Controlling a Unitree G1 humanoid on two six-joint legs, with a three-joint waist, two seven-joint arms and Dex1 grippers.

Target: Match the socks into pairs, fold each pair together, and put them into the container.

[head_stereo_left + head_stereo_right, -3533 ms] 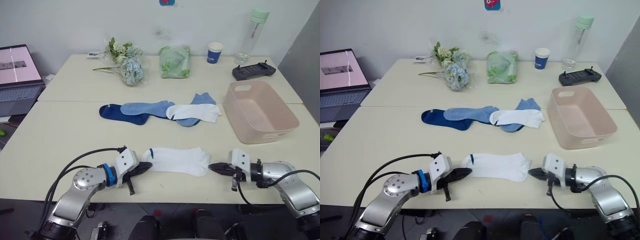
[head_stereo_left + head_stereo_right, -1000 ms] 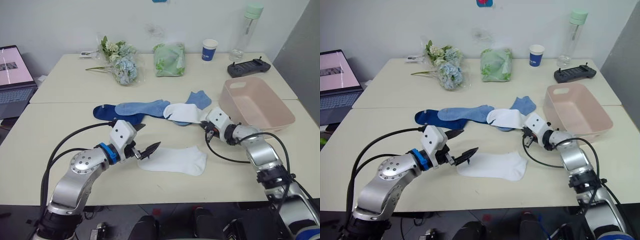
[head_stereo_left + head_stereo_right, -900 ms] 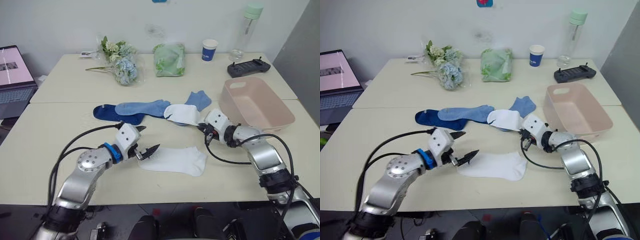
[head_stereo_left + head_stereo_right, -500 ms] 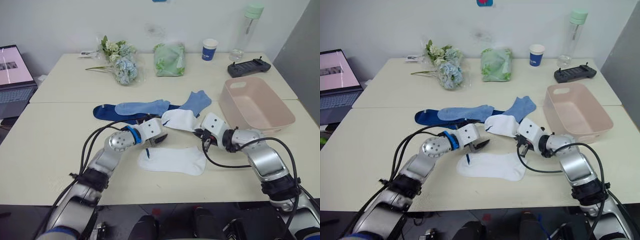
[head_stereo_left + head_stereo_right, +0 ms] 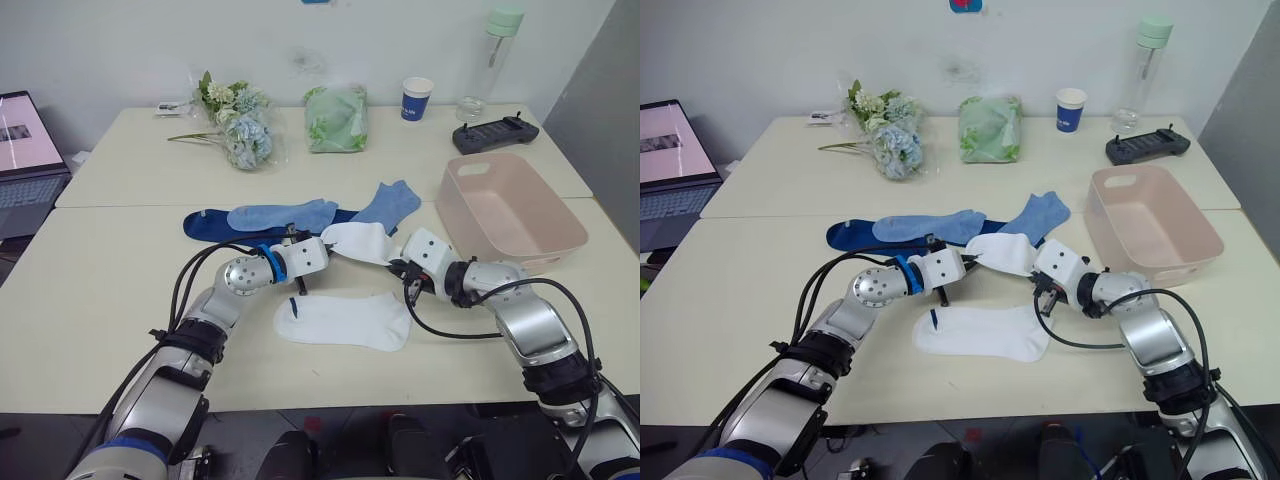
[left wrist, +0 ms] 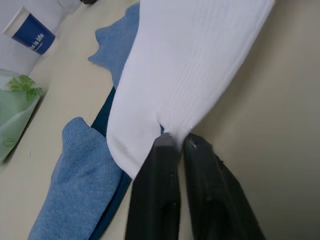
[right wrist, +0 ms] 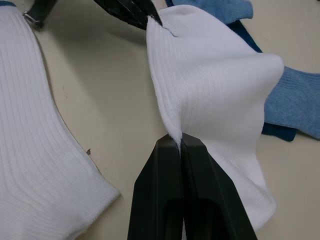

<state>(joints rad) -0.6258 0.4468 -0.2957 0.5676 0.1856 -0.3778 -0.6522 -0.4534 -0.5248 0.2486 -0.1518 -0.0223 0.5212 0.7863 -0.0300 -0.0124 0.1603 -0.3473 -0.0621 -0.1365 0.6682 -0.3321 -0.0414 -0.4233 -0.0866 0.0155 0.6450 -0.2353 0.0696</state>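
Both arms are working on the same white sock [image 5: 362,241] near the middle of the table [image 5: 90,290]. The left gripper [image 5: 322,247] has its 2 black fingers [image 6: 156,200] pinched together on one edge of that sock, and the right gripper [image 5: 397,266] has its fingers [image 7: 167,190] pressed shut on the opposite edge, so the sock hangs stretched and bunched between them.

Just in front of it, toward the table's near edge, the second white sock [image 5: 345,320] lies flat and spread out, free of both grippers.

Behind the held sock, toward the table's far edge, the other socks lie in a loose row. A dark navy sock [image 5: 207,223] is at the left end, with a light blue sock [image 5: 280,215] lying partly over it. Another light blue sock [image 5: 392,203] sits at the right end, its toe reaching under the raised white one. A strip of navy shows between the 2 blue socks; I cannot tell whether it is a separate sock.

The pink container [image 5: 505,214] stands on the right side of the table with nothing in it, near the right gripper but apart from it.

Along the far edge are a bunch of flowers [image 5: 237,132], a pale green bag [image 5: 335,117], a blue paper cup [image 5: 416,98], a clear bottle [image 5: 491,58] and a black controller [image 5: 494,133]. A laptop [image 5: 25,155] sits off the left edge.
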